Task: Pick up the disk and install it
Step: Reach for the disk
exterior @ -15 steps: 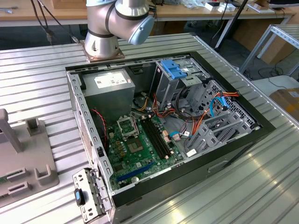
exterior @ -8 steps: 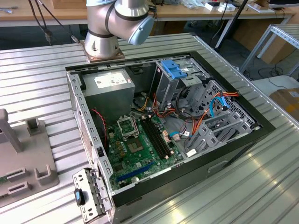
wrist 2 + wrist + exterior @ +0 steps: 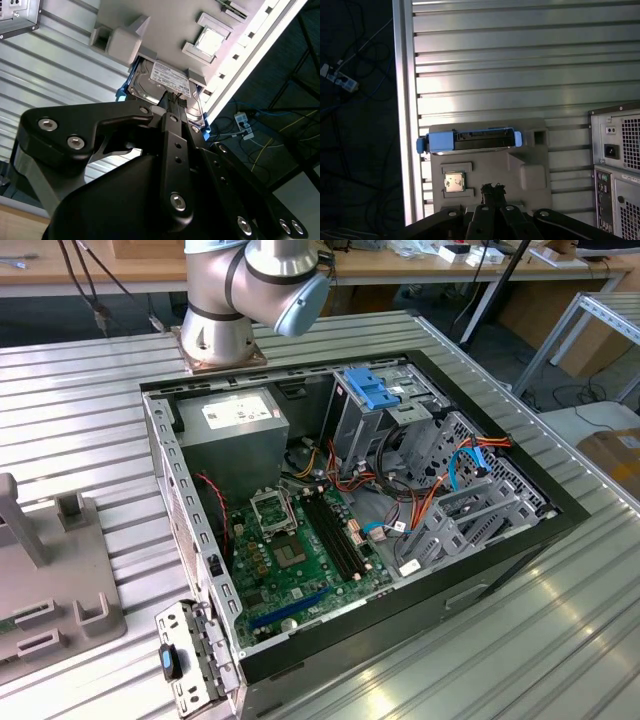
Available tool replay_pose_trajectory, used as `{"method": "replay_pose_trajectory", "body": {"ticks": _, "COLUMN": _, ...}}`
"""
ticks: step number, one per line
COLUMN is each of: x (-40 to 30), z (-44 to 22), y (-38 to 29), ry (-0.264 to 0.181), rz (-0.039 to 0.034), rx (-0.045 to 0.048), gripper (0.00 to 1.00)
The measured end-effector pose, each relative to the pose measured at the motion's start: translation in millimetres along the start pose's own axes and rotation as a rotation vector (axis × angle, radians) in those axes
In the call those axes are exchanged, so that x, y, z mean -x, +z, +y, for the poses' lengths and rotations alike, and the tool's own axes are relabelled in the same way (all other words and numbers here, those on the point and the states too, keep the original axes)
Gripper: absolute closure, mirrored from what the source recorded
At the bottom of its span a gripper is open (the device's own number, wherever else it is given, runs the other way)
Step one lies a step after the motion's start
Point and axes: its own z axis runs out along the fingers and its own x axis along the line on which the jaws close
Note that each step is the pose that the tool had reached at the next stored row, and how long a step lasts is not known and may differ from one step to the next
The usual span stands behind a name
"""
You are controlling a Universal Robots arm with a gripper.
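Disk (image 3: 470, 141) not gripped. Gripper (image 3: 492, 188): jaws look closed together and empty, hovering above one edge of the tray (image 3: 530, 170), which sits by the table (image 3: 520, 75) edge. Disk stands on edge in a slot at the tray's edge, long axis along that edge.

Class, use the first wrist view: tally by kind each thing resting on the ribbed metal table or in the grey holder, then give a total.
computer case: 1
grey holder: 1
disk: 1
processor chip: 1
Total: 4
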Motion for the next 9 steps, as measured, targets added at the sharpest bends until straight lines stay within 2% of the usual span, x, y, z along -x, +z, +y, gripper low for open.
{"method": "replay_pose_trajectory", "body": {"ticks": 6, "x": -0.8, "z": -0.1, "y": 0.0, "ry": 0.000, "rz": 0.0000, "rx": -0.0001, "gripper": 0.89}}
{"method": "replay_pose_trajectory", "body": {"ticks": 9, "x": -4.7, "z": -0.4, "y": -0.1, "ry": 0.000, "rz": 0.0000, "rx": 0.0000, "gripper": 0.89}}
